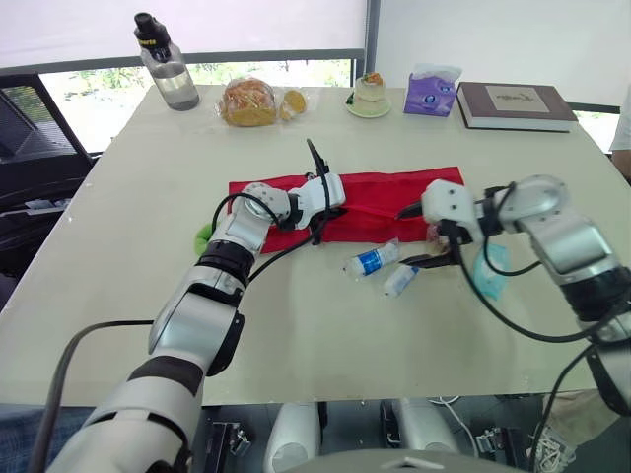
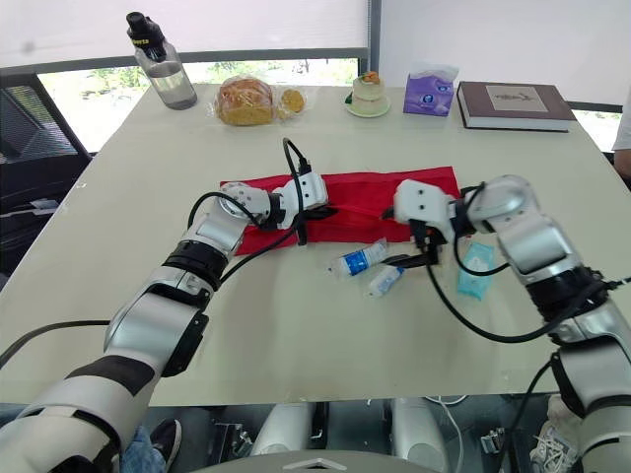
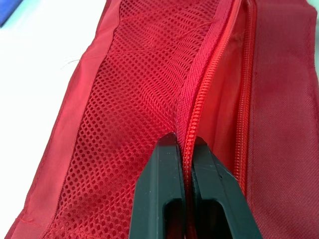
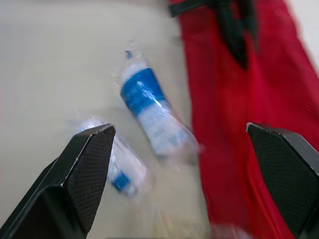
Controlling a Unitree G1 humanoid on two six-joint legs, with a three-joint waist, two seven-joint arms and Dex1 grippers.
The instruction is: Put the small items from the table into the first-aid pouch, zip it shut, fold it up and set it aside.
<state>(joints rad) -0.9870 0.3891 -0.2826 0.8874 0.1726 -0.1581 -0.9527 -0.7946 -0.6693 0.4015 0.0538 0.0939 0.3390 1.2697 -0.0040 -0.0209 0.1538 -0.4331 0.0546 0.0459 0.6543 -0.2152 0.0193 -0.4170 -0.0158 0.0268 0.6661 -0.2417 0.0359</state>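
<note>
At the far edge of the desk (image 1: 315, 335) stand one bottle (image 1: 166, 64), one bagged bread (image 1: 247, 101), one small cake (image 1: 369, 96), one purple tissue pack (image 1: 432, 91) and one book (image 1: 513, 104); no writing is readable. The red pouch (image 1: 385, 192) lies mid-desk, with the left pincer (image 3: 184, 141) closed tight on its zipper edge (image 3: 199, 74). The right pincer (image 4: 177, 130) is wide open and holds nothing, above two blue-white wrapped rolls (image 1: 373, 261) just beside the pouch. One teal packet (image 2: 475, 269) lies near.

Bright daylight from far window (image 1: 266, 71)
</note>
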